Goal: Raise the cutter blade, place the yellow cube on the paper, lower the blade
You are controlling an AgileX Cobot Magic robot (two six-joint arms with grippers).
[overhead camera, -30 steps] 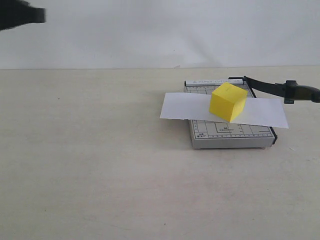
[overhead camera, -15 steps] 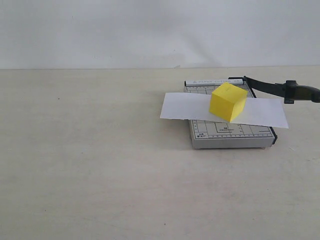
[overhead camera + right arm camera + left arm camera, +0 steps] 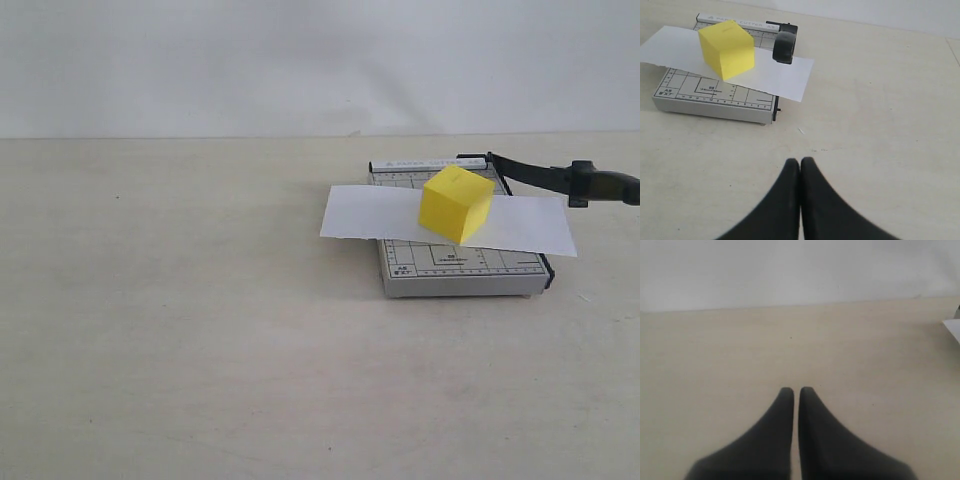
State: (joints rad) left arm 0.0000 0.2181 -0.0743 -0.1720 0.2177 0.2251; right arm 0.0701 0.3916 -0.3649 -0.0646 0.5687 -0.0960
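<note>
The yellow cube rests on the white paper, which lies across the grey gridded cutter base. The black cutter blade is raised, its thick handle end out past the base's right side. Neither gripper shows in the exterior view. My right gripper is shut and empty, over bare table short of the cutter. My left gripper is shut with a thin slit, empty, far left of the paper's corner.
A pale wooden table stretches out under everything, with a white wall behind its far edge.
The dark left arm seen at the top left corner one second ago has left the exterior view. Cube, paper and blade have not moved.
</note>
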